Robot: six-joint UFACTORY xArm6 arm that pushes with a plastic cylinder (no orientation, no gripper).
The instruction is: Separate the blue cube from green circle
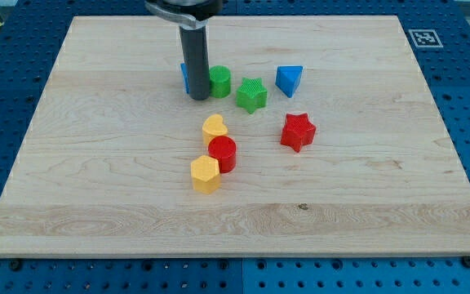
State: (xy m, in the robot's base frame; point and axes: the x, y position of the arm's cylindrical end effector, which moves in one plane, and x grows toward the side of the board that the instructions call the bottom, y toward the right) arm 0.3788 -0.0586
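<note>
The blue cube (185,75) sits near the view's top centre, mostly hidden behind my rod. The green circle (219,82) stands just right of the rod, close to the cube. My tip (197,98) rests on the board at the front of the narrow space between the two, touching or nearly touching both.
A green star (251,95) lies right of the green circle, and a blue triangle (289,80) further right. A red star (298,131), a yellow heart (214,127), a red cylinder (222,153) and a yellow hexagon (205,174) lie lower. The wooden board (382,212) sits on a blue pegboard.
</note>
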